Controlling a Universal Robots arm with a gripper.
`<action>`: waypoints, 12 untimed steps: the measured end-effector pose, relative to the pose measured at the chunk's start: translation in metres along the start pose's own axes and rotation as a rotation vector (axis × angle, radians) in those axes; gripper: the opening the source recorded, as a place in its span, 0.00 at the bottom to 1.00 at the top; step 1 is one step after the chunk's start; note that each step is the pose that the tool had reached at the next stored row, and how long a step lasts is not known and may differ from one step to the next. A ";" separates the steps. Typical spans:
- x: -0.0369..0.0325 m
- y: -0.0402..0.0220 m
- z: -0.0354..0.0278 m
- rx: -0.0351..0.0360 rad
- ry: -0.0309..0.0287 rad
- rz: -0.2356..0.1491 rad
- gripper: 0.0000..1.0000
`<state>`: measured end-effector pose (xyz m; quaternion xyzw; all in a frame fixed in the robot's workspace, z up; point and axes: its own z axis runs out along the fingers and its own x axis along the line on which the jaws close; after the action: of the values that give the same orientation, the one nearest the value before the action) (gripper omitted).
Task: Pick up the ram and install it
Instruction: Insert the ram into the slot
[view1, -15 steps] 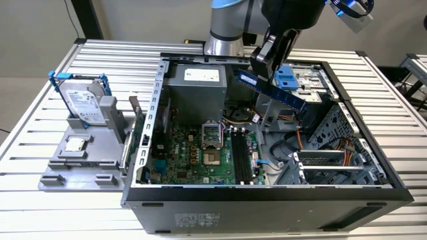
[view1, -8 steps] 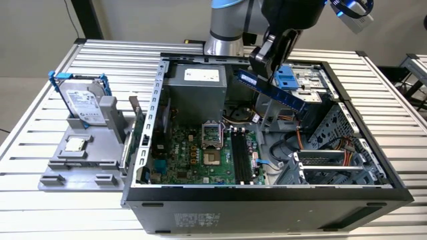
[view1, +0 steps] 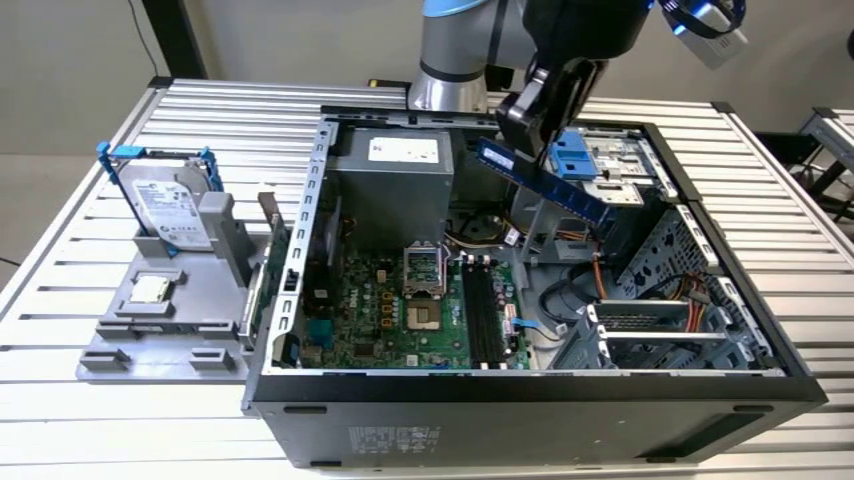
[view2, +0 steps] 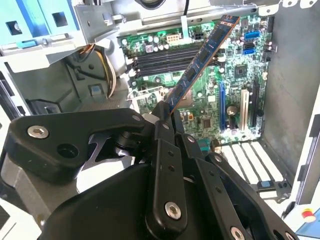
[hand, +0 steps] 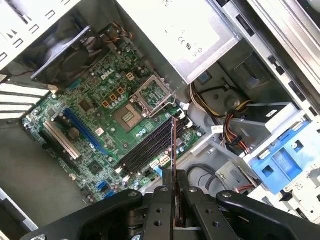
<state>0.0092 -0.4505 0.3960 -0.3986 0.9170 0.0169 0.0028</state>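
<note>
— Ribbed metal worktop (view1: 80, 430) under everything, and an open computer case (view1: 534, 395) lying on its side on it. What do the jaws have?

— They are clamped near the middle of the ram (view1: 550, 187), black fingers pressed flat against both of its faces. The rest of the stick juts out free and tilted, in the air above the case.

— How does the ram look?

— Long, narrow and flat. In the second wrist view it is a dark blue board (view2: 200, 60) with a row of black chips along it and an orange-tinted far tip. In the first wrist view it is seen edge-on, a thin dark line (hand: 173, 150).

— Where does it hang?

— In the exterior view, between the grey power supply (view1: 394, 175) and the blue drive bay (view1: 581, 160), well above the green motherboard (view1: 387, 310). The long black memory slots (hand: 150, 147) lie below and apart from it; the stick touches none of them.

— Outside the case?

— Towards the exterior view's left, a silver hard drive (view1: 167, 205) in a blue frame stands upright on a grey holder (view1: 160, 335).
</note>
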 end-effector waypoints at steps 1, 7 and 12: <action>0.0000 0.0000 0.0000 0.0002 -0.0002 0.011 0.00; 0.0000 0.0000 0.0000 0.0017 -0.0025 0.091 0.00; 0.0000 0.0000 0.0000 0.0032 -0.0048 0.173 0.00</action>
<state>0.0092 -0.4505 0.3960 -0.3177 0.9480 0.0165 0.0042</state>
